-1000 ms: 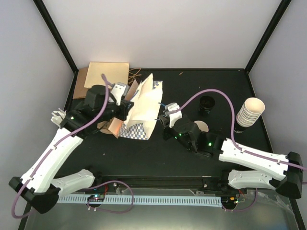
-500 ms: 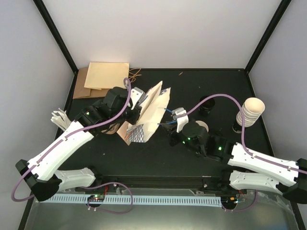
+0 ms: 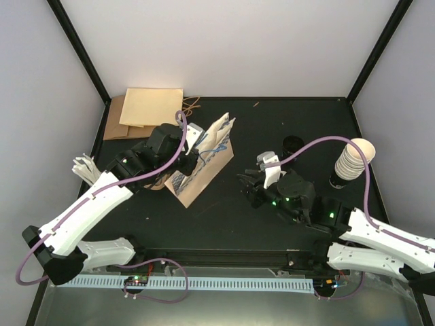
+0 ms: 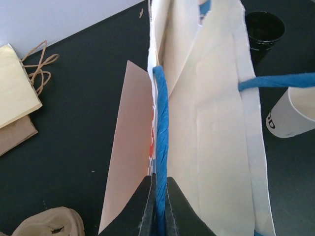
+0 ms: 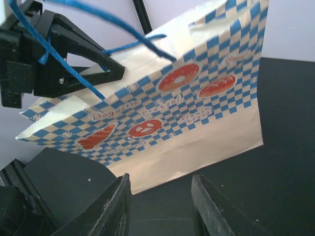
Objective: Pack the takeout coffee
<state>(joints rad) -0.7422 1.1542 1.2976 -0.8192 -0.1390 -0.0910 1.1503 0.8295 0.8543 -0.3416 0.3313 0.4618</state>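
Currently: your left pincer clamped on the blue handle of the bag, right pincer parted and empty, cup and black cup outside it, unpacked.

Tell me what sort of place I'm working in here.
Probably a lab test cell staged as a café packing counter: a black table boxed in by plain white panels, a stack of paper cups, and a blue-checked bakery bag.
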